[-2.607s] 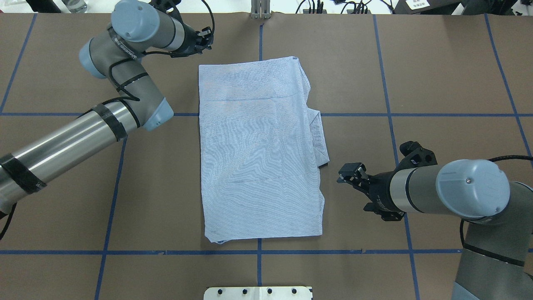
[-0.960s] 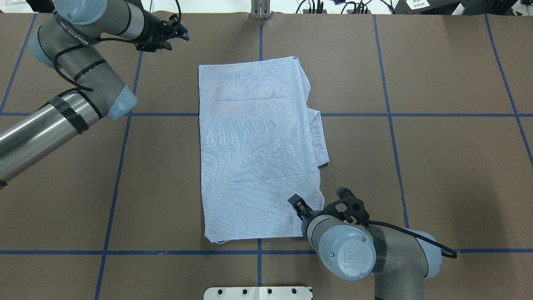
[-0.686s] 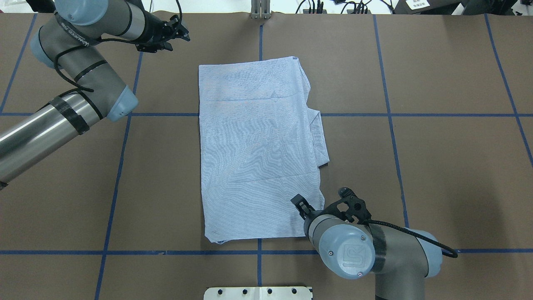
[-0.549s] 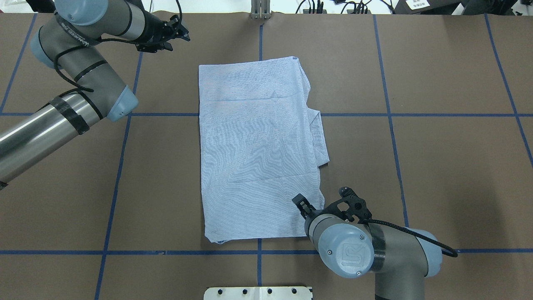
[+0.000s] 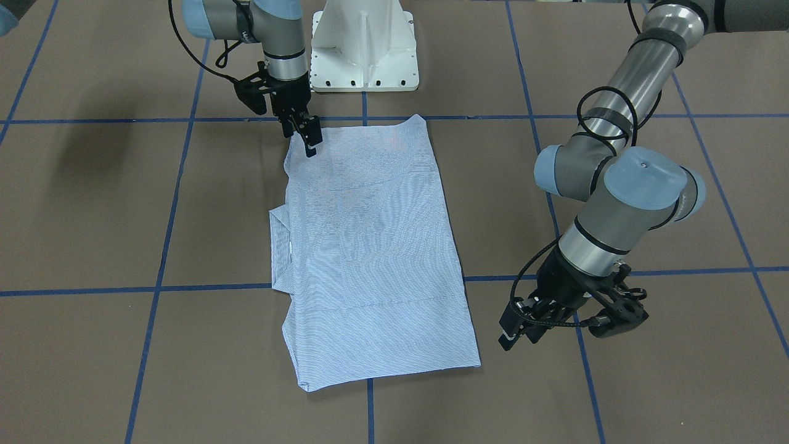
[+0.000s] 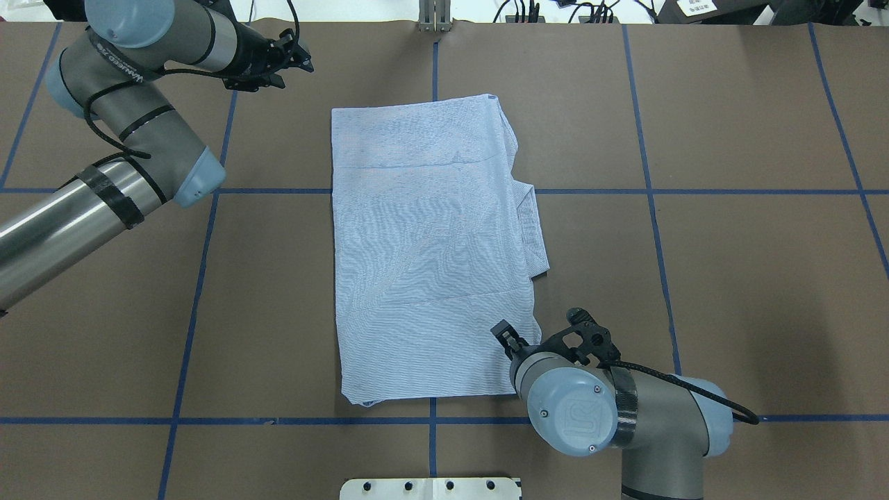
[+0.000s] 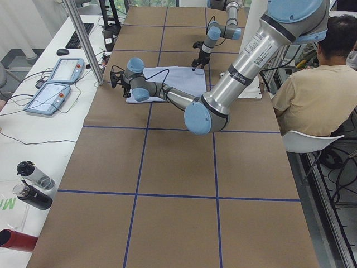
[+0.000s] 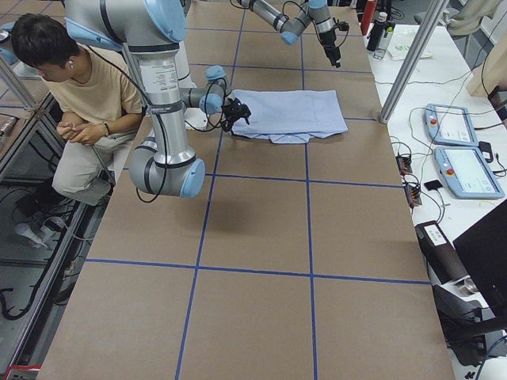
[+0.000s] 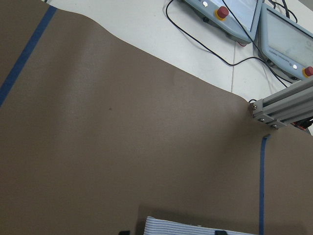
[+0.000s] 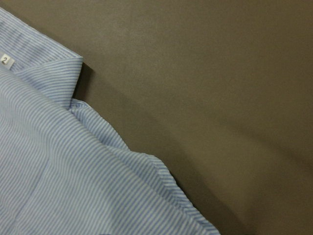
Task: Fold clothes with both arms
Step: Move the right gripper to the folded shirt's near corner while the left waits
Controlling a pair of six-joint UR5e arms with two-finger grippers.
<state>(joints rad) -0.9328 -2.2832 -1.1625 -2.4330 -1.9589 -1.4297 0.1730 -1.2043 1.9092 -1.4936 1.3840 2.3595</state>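
On the brown table (image 6: pixel 729 278), the folded shirt (image 6: pixel 430 250) lies flat between both grippers.
Fingers spread, left gripper (image 5: pixel 521 330) sits clear of its far-left corner; right gripper (image 5: pixel 310 140) over near-right corner, jaw state unreadable.

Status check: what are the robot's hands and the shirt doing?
Shirt flat, part-folded. Left gripper open off its far corner. Right gripper at near corner, grip unclear.
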